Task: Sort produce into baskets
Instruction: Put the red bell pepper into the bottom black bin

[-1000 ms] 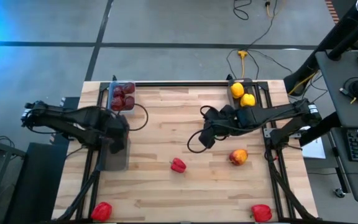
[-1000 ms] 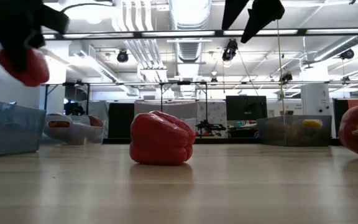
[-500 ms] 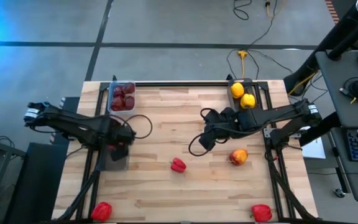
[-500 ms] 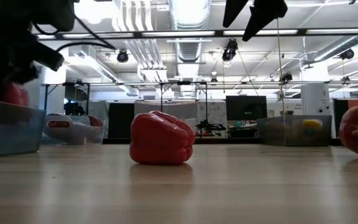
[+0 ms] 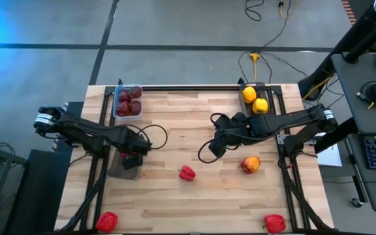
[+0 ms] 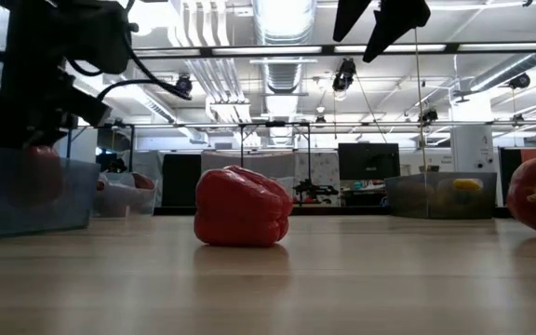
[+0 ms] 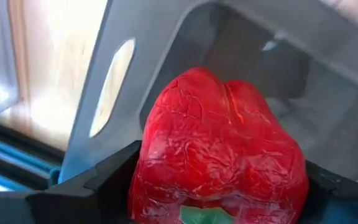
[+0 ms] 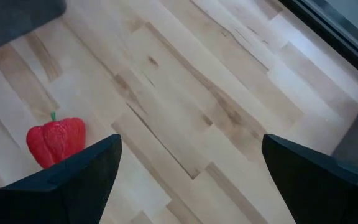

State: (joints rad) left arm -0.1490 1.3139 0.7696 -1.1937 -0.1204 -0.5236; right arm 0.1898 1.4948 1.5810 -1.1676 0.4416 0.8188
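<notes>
Pepper first: a glossy bright red toy bell pepper [image 7: 219,149] sits between the two dark fingers of the left gripper [image 5: 130,158], which press against its two sides and pinch it. It hangs inside a rectangular grey translucent plastic basket [image 5: 113,171] on the left side of the pale wooden table [image 5: 175,202], below the basket's rim. In the low view the pepper shows dimly through the basket wall, with the gripper directly above it.

Behind this basket, at the table's back left edge, a second clear plastic basket [image 5: 128,112] holds several dark maroon round pieces [image 5: 129,102]. At the back right corner two yellow pieces [image 5: 254,99] lie together; the low view shows one of them inside a third grey basket [image 6: 417,197].

Loose on the wood are a second red pepper [image 5: 187,173] near the table's middle, an orange-red round piece [image 5: 250,164] to its right, and two more red peppers at the front left corner [image 5: 107,220] and front right corner [image 5: 274,223].

The right gripper [image 5: 215,145] hovers above the table's middle, near the orange-red piece and the central pepper, its fingers [image 8: 86,171] spread wide with nothing between them.
</notes>
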